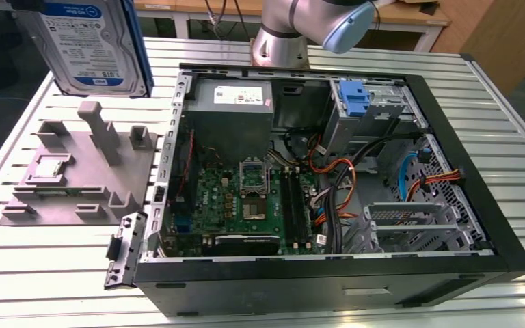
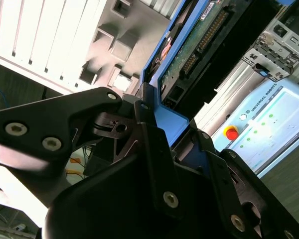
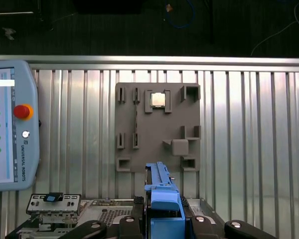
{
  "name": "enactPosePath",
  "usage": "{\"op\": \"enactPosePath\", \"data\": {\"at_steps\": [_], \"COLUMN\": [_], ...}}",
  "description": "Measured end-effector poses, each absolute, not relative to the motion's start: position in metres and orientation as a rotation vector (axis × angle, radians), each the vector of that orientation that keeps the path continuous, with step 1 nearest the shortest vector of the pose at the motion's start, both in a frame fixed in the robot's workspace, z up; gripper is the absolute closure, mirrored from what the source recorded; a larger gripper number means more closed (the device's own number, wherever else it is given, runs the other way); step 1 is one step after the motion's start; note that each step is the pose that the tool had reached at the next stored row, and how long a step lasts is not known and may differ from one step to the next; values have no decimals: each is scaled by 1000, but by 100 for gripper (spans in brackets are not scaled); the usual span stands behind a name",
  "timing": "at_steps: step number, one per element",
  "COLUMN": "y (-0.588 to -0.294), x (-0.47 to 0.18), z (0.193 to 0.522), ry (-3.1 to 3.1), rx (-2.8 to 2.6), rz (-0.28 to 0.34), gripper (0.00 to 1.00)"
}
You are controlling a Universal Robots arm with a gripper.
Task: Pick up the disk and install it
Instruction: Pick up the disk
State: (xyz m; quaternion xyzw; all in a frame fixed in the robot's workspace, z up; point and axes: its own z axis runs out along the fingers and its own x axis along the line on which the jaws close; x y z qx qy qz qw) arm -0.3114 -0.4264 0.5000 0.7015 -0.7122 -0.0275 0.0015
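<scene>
The disk (image 1: 89,41), a silver-grey drive with a white-and-blue label and blue side rails, hangs upright in the air at the exterior view's upper left. It is above the grey fixture plate (image 1: 71,178). In the second wrist view my gripper (image 2: 172,124) is shut on the disk (image 2: 189,45): black fingers (image 2: 144,114) clamp its blue rail and its green circuit board faces the camera. In the first wrist view the disk (image 3: 162,199) shows edge-on between the gripper (image 3: 162,225) parts, over the fixture plate (image 3: 157,129).
The open computer case (image 1: 481,157) lies on the slatted metal table, with a power supply (image 1: 232,102) and a blue bracket (image 1: 354,99) in the drive bay at its far side. A teach pendant (image 3: 10,124) rests beside the fixture. A chip (image 3: 158,99) sits in the fixture plate.
</scene>
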Motion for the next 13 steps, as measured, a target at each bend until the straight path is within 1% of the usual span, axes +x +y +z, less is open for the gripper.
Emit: {"op": "enactPosePath", "data": {"at_steps": [13], "y": [-426], "x": [-308], "z": [500], "ry": [-2235], "rx": [2202], "rz": [-86], "gripper": [63]}}
